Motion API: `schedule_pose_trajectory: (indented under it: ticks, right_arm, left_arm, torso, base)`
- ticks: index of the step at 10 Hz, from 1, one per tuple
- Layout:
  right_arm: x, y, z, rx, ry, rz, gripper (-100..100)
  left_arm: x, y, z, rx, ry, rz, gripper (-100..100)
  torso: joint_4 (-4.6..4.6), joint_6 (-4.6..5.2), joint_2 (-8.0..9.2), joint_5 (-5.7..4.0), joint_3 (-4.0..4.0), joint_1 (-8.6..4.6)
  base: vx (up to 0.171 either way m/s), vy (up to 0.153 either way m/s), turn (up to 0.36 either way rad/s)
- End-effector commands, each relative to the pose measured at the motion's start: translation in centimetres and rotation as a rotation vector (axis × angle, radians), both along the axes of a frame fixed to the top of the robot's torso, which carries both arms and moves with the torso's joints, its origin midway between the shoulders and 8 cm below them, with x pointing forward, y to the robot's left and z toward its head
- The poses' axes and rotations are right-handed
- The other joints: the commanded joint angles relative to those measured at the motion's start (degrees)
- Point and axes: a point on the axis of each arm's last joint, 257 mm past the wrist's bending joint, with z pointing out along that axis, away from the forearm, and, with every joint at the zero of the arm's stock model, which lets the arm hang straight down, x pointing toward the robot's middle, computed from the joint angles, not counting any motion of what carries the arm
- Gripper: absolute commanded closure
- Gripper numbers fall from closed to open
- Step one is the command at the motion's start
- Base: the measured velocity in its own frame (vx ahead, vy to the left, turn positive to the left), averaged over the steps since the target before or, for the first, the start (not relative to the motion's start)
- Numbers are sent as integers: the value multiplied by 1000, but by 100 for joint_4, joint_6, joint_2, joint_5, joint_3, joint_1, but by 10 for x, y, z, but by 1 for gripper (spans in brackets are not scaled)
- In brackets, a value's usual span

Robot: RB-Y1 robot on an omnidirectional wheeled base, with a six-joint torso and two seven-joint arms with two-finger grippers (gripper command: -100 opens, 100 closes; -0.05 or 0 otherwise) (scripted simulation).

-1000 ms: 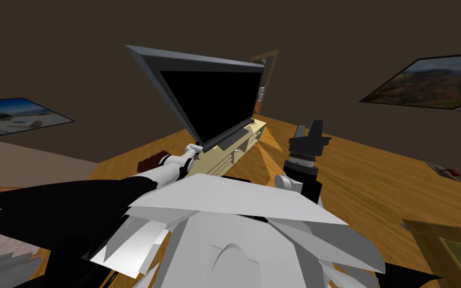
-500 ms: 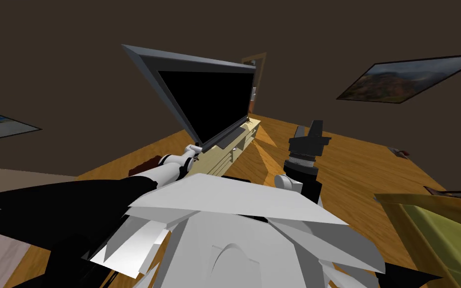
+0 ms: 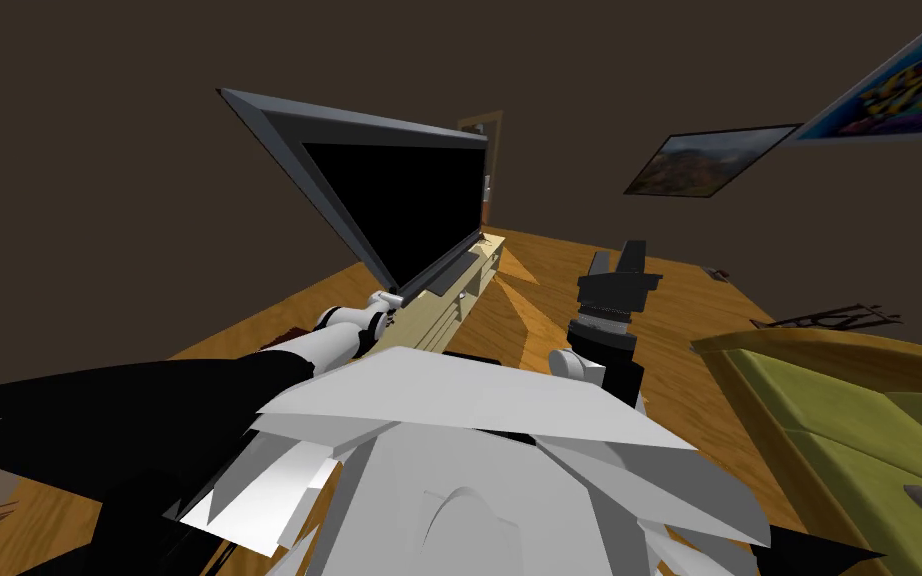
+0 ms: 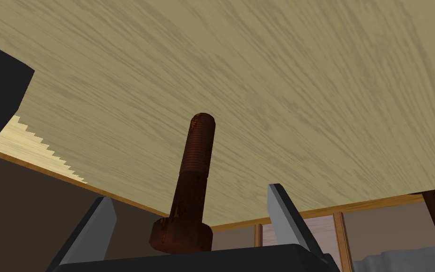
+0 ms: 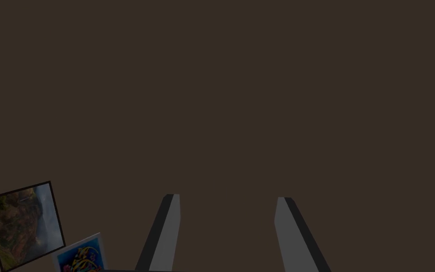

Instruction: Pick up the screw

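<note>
A rusty brown screw [image 4: 188, 189] lies on a pale wooden surface [image 4: 282, 94], its wide head close to the gripper's dark body and its threaded shaft pointing away. My left gripper [image 4: 191, 197] is open, one finger on each side of the screw, neither finger touching it. In the head view the left gripper [image 3: 385, 300] sits at the near end of the pale wooden TV stand [image 3: 454, 292], under the screen's corner. My right gripper [image 3: 617, 254] is raised over the floor, also open [image 5: 228, 198].
A large black TV [image 3: 399, 200] stands on the stand and leans over the left arm. An olive-green cushioned seat with a wooden frame [image 3: 829, 400] is close on the right. Wooden floor [image 3: 549, 300] lies between them, with a door [image 3: 484, 170] at the back.
My head view has swung: wall pictures and TV slid left, and the green seat came in closer on the right. Both arms keep their places relative to my body.
</note>
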Motion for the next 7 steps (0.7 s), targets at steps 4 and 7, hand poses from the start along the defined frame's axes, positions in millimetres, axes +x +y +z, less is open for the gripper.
schedule_pose_trajectory:
  ticks: [4,7]
  right_arm:
    - [0,0,0,0,0,0,0]
    - [0,0,0,0,0,0,0]
  left_arm:
    - [1,0,0,0,-1,-1,100]
    - [5,-1,2,-1,-4,-23,100]
  torso:
    - [-10,-1,-28,0,-19,-9]
    - [-11,-1,-32,0,-21,-8]
  base:
    - [-3,3,1]
    - [24,-11,79]
